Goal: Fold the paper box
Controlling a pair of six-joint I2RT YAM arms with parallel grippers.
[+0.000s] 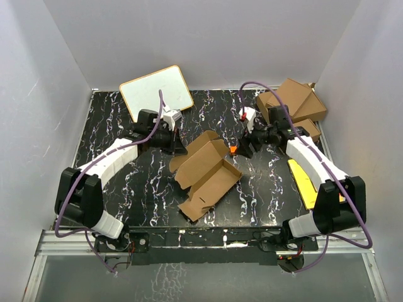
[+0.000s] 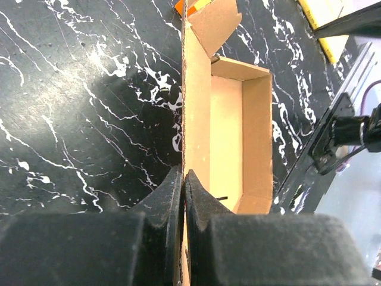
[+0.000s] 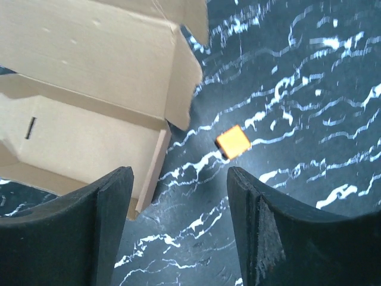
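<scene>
The paper box [image 1: 208, 174] is plain brown cardboard, partly folded into an open tray with raised walls and loose flaps, in the middle of the black marbled table. My left gripper [image 1: 178, 146] is shut on the edge of the box's long side wall [image 2: 193, 119]; its fingers [image 2: 172, 199] pinch the cardboard. My right gripper [image 1: 243, 149] is open and empty, just right of the box's far end. In the right wrist view the box [image 3: 89, 89] lies to the left of the open gripper [image 3: 178, 179], apart from it.
A small orange square [image 1: 233, 149] lies on the table by the right gripper, also in the right wrist view [image 3: 233, 142]. Larger brown cartons [image 1: 293, 100] stand at the back right. A white board [image 1: 157, 89] lies back left. A yellow sheet [image 1: 305, 179] lies at right.
</scene>
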